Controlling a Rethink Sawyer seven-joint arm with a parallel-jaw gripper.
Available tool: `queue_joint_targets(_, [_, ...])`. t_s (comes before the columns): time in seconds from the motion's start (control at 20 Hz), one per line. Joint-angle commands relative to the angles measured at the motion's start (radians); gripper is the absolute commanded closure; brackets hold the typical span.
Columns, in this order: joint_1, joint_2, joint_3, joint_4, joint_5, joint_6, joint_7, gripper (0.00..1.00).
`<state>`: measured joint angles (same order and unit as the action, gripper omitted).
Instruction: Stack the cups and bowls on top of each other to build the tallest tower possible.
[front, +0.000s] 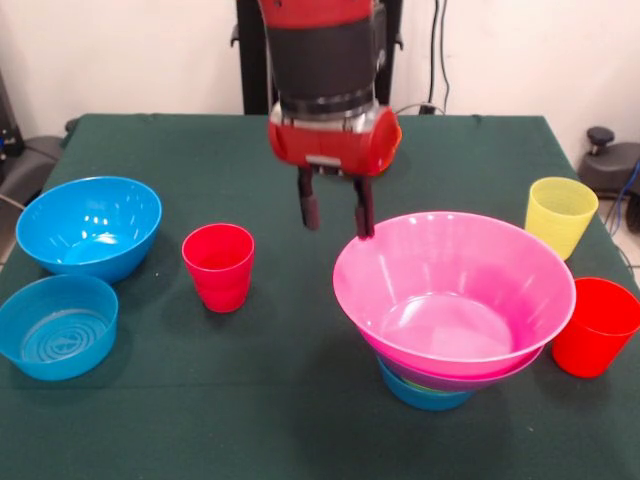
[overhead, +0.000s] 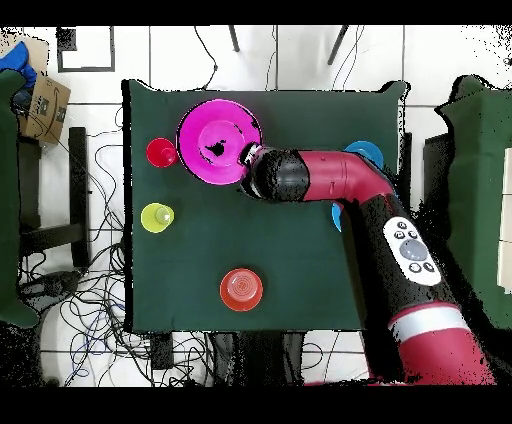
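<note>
The tower stands at the right in the front view: the wide pink bowl (front: 455, 290) sits on top, with a purple rim and a lime edge showing under it and a small blue bowl (front: 425, 395) at the base. It shows in the overhead view as the pink bowl (overhead: 218, 140). My gripper (front: 335, 215) is open and empty, and it hangs just behind the pink bowl's far left rim. One red cup (front: 218, 265) stands left of the gripper. A yellow cup (front: 560, 215) and a second red cup (front: 597, 325) stand right of the tower.
Two blue bowls stand at the left, a deep one (front: 88, 225) and a shallower one (front: 57, 325). In the overhead view a red-orange round item (overhead: 241, 289) sits near the robot's side of the table. The arm (overhead: 320, 180) covers the middle right.
</note>
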<state>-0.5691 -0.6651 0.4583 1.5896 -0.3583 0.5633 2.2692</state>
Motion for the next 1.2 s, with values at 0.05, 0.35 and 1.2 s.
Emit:
queue_joint_targets(0.05, [-0.004,-0.166,0.046,0.129,-0.003,0.181,-0.183,0.0])
queue_joint_targets(0.35, [-0.016,-0.139,0.044,0.131,-0.062,0.117,-0.189,0.0])
queue_joint_targets(1.2, [-0.089,-0.044,0.08,0.094,-0.139,0.073,-0.257,0.0])
